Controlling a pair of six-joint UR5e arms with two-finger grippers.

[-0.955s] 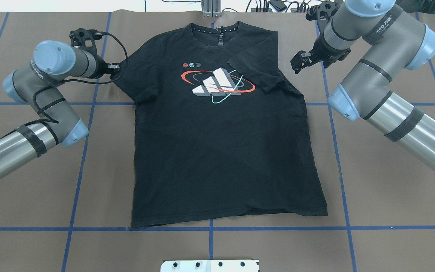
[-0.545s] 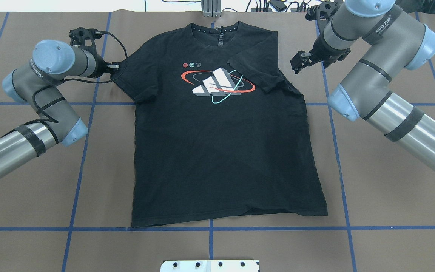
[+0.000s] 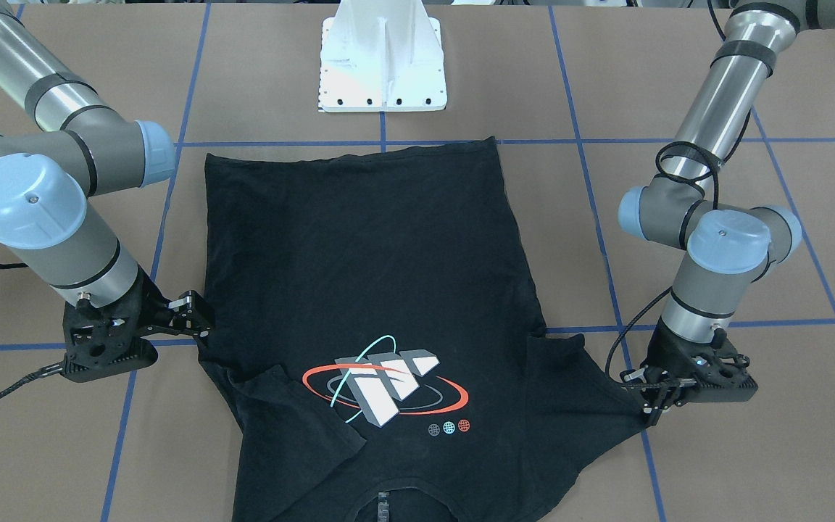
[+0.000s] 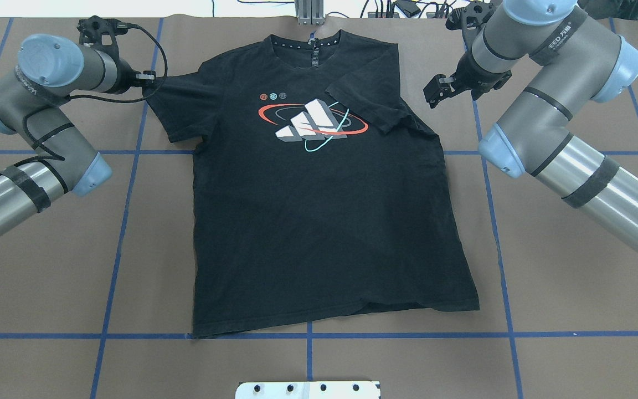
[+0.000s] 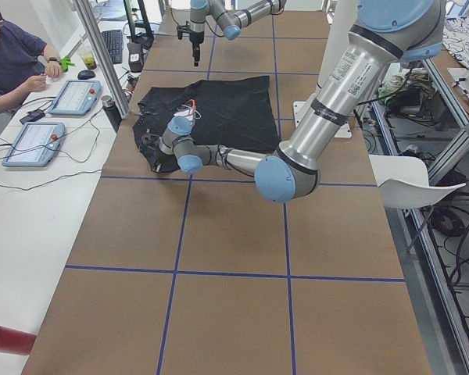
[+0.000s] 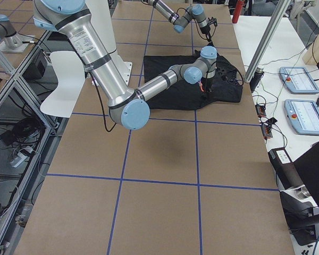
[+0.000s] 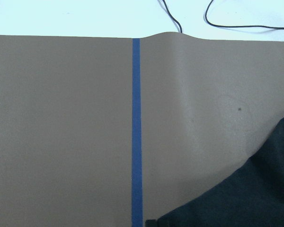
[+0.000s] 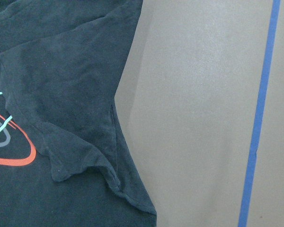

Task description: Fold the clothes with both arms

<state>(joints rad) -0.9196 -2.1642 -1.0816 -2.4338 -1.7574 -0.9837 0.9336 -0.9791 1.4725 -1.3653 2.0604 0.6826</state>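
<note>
Overhead exterior view: the black T-shirt (image 4: 319, 221) lies flat on the bench (image 4: 546, 266), graphic up, hem toward the robot. The left end effector (image 4: 150, 78) is clamped on the left sleeve (image 4: 178, 105), which is stretched outward. The right end effector (image 4: 434, 93) hangs with jaws apart, holding nothing, near the right sleeve (image 4: 371, 105), which lies flipped over the chest. The step appears to be folding the sleeves in. Next move: fold the held left sleeve inward over the chest and release it without dragging the body
</note>
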